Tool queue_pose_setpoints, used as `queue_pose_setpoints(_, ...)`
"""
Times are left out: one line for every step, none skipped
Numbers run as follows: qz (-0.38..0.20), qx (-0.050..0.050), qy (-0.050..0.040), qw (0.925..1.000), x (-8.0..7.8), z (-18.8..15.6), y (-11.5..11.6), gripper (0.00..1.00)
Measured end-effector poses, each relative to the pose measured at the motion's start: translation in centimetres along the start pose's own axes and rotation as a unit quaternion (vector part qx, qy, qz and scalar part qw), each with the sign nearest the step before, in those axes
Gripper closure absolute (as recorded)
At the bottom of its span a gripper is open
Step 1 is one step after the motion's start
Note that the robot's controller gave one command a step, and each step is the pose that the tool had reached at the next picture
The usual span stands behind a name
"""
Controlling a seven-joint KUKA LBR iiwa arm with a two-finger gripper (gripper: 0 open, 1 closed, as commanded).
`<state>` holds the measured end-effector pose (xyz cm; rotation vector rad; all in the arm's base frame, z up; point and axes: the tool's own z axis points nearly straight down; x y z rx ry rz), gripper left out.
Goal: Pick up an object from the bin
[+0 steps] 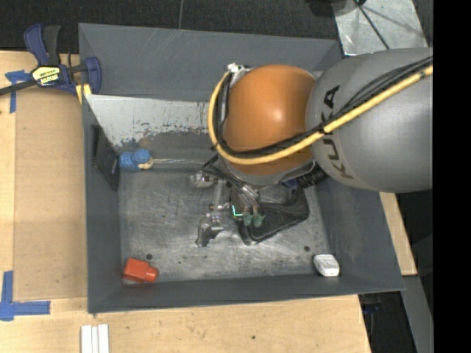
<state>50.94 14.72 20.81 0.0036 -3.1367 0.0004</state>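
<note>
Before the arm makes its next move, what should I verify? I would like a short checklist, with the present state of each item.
1. Gripper is inside the bin, near the floor's middle: ok.
2. A thing lies within its reach: a black flat piece is right beside it, on the arm's side: ok.
3. Gripper touches or holds the black piece: cannot tell.
4. Other things are out of the way: orange block, white block and blue thing all lie apart from the gripper, near the walls: ok.
5. Space directly under the wrist is free: cannot tell, the arm hides it.
</note>
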Motion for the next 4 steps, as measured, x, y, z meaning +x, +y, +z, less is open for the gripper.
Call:
queue_pose_setpoints(0.009, 0.002, -0.0021, 1.0000, -0.1, 2.5, -10.1, 0.00)
queue_pose_setpoints(0.063, 0.000, -0.0043, 0.9980, -1.1, 11.6, -17.9, 0.00)
queue_pose_setpoints(0.060, -0.001, -0.0067, 0.9982, -1.3, 11.2, -17.6, 1.00)
queue_pose_setpoints(-0.101, 0.001, -0.0035, 0.9948, 0.5, -7.6, -21.5, 1.00)
